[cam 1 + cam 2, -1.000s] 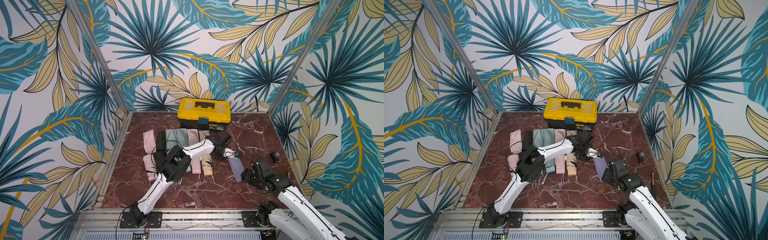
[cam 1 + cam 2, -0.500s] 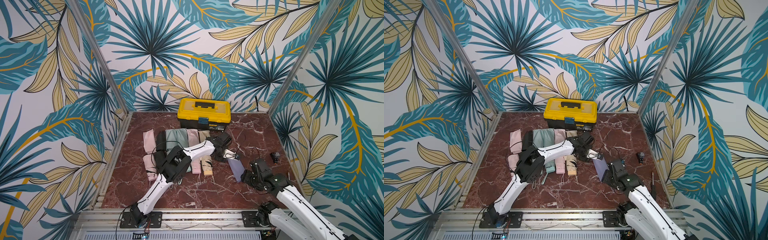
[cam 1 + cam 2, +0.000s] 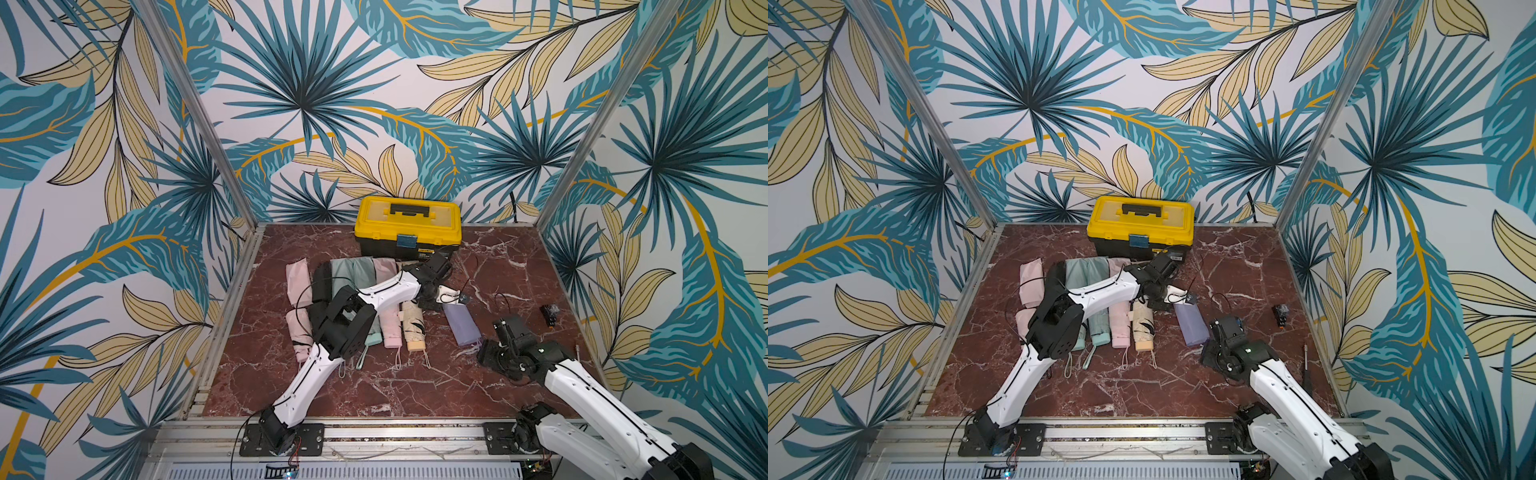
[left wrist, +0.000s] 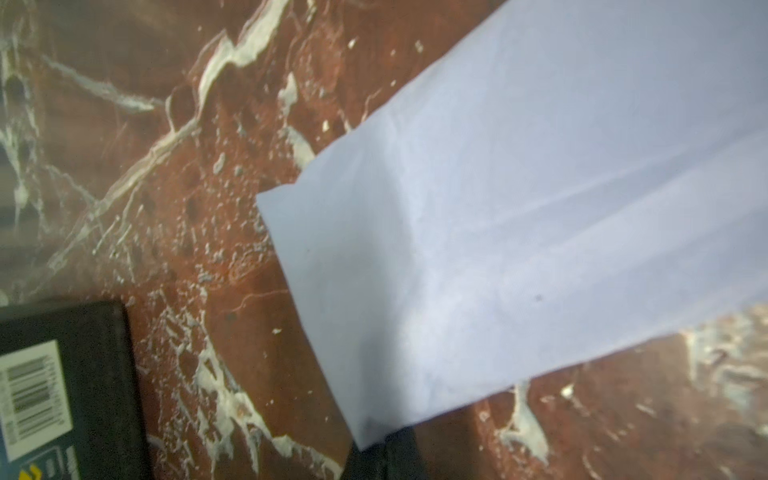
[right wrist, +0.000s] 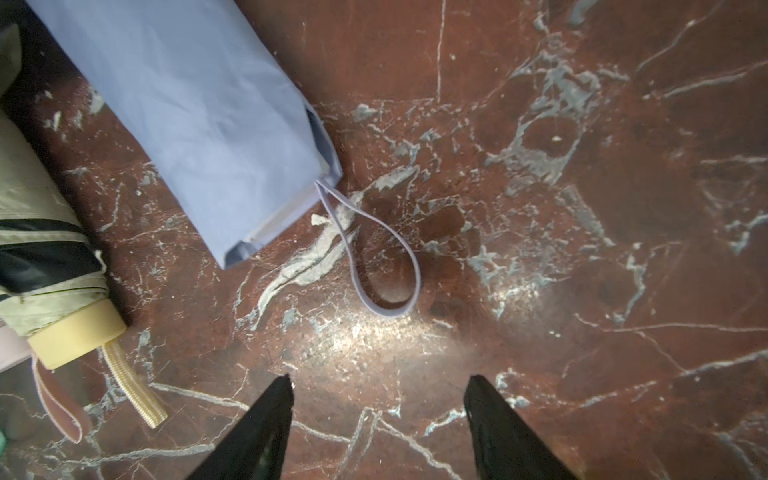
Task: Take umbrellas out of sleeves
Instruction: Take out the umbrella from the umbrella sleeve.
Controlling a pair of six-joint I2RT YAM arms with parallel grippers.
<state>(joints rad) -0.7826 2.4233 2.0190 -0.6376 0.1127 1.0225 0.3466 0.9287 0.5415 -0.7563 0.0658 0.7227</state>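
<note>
left gripper (image 3: 438, 304) pinches the lilac sleeve (image 3: 461, 326) corner; right gripper (image 5: 380, 378), jaws wide, should snag the wrist loop (image 5: 374, 257); pull straight, slow

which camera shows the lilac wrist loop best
The right wrist view: the loop lies sharp and whole on the marble, trailing from the sleeve's open end. In both top views it is too small to make out. The left wrist view shows only the sleeve's other end.
</note>
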